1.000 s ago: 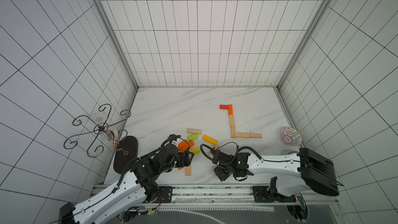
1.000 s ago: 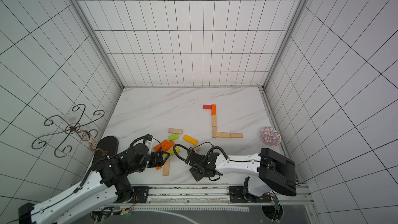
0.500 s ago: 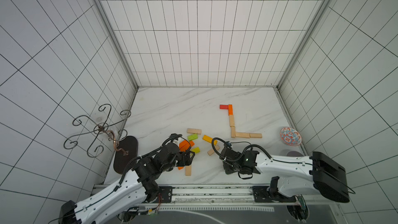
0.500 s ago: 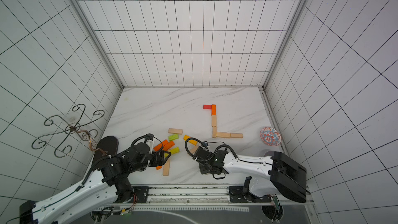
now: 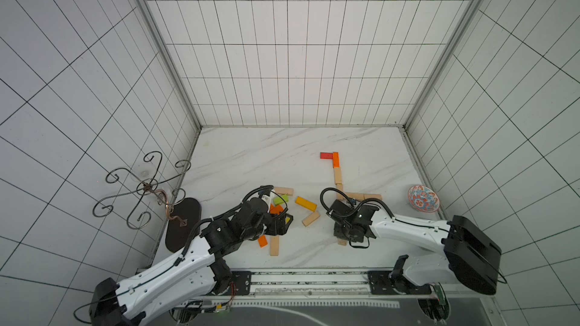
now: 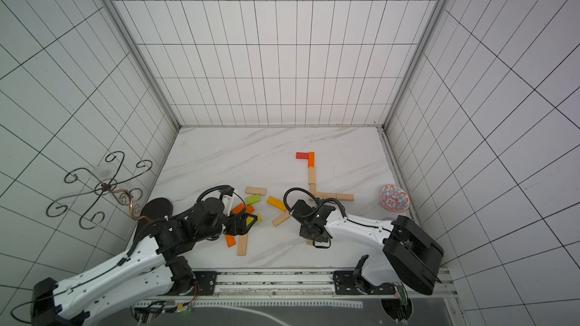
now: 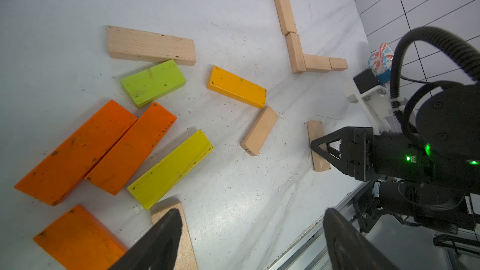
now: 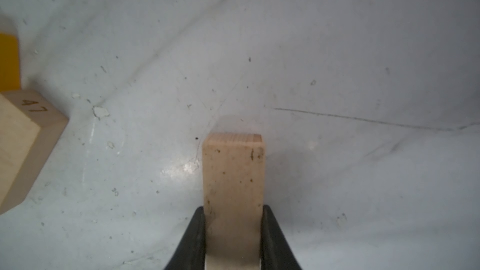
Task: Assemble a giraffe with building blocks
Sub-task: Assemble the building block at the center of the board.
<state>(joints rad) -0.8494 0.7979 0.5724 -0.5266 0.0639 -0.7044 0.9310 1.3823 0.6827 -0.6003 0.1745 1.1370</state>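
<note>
Giraffe (image 5: 339, 189) is lying partly built on the worktop's (image 5: 251, 158) right half: red head block (image 5: 326, 154), orange block (image 5: 335, 159), plain-wood neck (image 5: 337, 174), short body row (image 5: 372, 196). No legs placed yet. Right gripper (image 8: 233, 210) jaws are clamping a plain wood block (image 8: 233, 172) near the front edge, likely a leg. Left gripper (image 7: 253, 214) is hovering over the loose coloured blocks (image 5: 305, 203) front-centre, jaws open, empty. Roughly halfway, I'm guessing.

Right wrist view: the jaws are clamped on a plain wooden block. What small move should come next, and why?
Probably a short straight lift. The right gripper is shut on the plain wooden block, which appears to lie flat on the table, while the part-built giraffe sits farther back. Lifting first should let it travel there without dragging.
</note>
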